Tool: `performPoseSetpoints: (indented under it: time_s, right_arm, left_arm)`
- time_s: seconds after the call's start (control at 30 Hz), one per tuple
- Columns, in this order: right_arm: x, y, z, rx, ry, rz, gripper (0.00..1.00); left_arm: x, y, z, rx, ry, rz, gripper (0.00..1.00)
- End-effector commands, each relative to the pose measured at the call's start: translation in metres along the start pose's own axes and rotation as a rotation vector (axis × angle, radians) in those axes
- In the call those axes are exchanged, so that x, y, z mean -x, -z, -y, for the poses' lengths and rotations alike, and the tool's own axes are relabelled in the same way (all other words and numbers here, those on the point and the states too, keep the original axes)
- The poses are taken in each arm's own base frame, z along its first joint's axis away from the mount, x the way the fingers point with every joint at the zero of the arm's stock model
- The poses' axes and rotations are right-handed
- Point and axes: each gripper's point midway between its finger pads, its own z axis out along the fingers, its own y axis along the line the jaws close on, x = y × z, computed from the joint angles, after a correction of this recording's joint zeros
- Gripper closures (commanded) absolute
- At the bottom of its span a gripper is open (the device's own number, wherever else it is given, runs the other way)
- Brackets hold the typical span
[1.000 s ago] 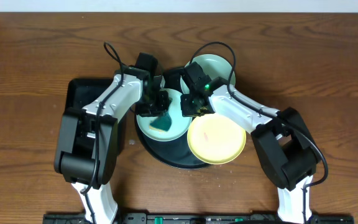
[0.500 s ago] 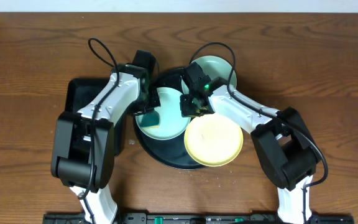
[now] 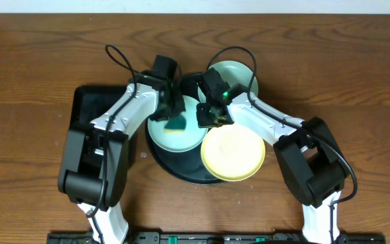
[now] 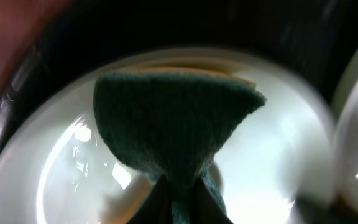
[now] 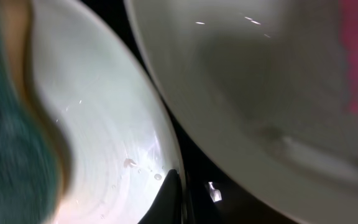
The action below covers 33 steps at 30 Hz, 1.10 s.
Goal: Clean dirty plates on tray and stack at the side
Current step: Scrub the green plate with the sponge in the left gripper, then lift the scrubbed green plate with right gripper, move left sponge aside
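My left gripper [image 3: 173, 112] clamps the soft sponge [image 4: 173, 124] on a light, slick plate [image 3: 166, 139], probably best taken by its rim; whether my right gripper [image 3: 207, 116] grips anything, I cannot tell.

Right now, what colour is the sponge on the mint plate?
Dark teal-green sponge, best seen in the left wrist view.

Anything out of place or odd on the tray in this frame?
Nothing spilled or broken. The yellow plate overhangs the rim of the round black tray on its near right, and the far mint plate overhangs it too. A pink smear shows on one plate in the right wrist view.
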Motion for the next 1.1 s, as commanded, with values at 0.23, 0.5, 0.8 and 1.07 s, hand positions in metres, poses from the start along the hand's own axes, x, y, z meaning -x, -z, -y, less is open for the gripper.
performPoseSetpoints:
  time_s: [0.23,0.5,0.8,1.07]
  right_arm:
    - [-0.005,-0.012,0.003,-0.01,0.009,-0.026,0.99]
    - [-0.008,-0.015,-0.001,0.012,0.01,-0.045,0.99]
    - [-0.002,0.012,-0.037,0.189,0.158,-0.025,0.99]
    - [0.019,0.083,-0.048,0.18,0.252,0.14,0.99]
  left_arm:
    - [0.074,0.049,-0.029,0.01,0.093,0.224,0.93]
    - [0.065,0.136,-0.039,0.005,0.132,0.278,0.93]
    - [0.039,0.17,-0.081,0.069,0.142,0.232,0.93]
    - [0.041,0.171,-0.09,0.09,0.162,0.238,0.92]
